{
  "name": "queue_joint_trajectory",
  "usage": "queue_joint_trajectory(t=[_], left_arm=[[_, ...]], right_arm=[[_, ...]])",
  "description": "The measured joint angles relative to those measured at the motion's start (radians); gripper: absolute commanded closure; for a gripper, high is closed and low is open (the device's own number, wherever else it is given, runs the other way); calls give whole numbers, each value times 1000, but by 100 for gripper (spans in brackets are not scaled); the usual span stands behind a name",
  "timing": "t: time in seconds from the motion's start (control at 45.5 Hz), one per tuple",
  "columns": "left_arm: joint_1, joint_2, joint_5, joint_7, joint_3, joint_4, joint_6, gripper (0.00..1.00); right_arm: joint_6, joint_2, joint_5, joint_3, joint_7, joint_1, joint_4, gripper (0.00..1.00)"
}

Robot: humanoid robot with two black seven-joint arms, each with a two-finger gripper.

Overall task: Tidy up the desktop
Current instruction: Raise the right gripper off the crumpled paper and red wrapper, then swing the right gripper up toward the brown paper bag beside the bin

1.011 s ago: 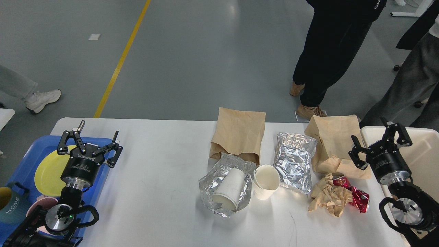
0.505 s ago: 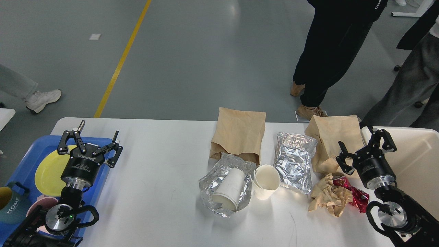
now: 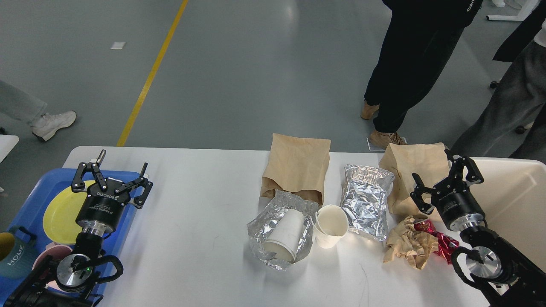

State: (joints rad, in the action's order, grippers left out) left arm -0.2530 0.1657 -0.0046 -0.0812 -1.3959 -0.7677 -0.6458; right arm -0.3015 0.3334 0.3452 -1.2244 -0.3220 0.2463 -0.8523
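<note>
- The right gripper [image 3: 445,181] now sits further left than a second ago, off the cream bin [image 3: 512,200] and over the right-hand brown paper bag [image 3: 409,170].
- It also sits a little higher in the view, its fingers spread wide as before.
- Its wrist now hangs above the red wrapper [image 3: 443,243] on the desktop [image 3: 192,221].

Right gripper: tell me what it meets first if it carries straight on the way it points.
Probably the right brown paper bag: the open right gripper points away from me over it, though depth is unclear here.
</note>
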Motion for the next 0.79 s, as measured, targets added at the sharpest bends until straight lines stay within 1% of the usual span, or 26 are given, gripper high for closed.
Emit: queue_joint_trajectory(t=[0.308,0.396,0.417,0.461,0.483,0.549,0.615,0.703,0.791], left_arm=[[0,0,0,0,0,0,0,4],[0,0,0,0,0,0,0,3],[0,0,0,0,0,0,0,3],[0,0,0,0,0,0,0,3],[0,0,0,0,0,0,0,3],[0,0,0,0,0,0,0,3],[0,0,0,0,0,0,0,4],[0,0,0,0,0,0,0,3],[0,0,0,0,0,0,0,3]], right_arm=[[-14,18,3,6,-12,29,-6,0],[-77,69,1,58,-13,29,-12,0],[-147,163,-2,154,-14,45,-13,0],[-154,170,-4,166,-14,48,-14,0],[-164,199,-4,215,-14,70,-14,0],[-194,357,-3,451,-14,215,-15,0],[-206,459,-6,688,-10,369,-11,0],[-212,527,-7,991,-7,590,-11,0],[-214,535,-8,1309,-6,827,-13,0]])
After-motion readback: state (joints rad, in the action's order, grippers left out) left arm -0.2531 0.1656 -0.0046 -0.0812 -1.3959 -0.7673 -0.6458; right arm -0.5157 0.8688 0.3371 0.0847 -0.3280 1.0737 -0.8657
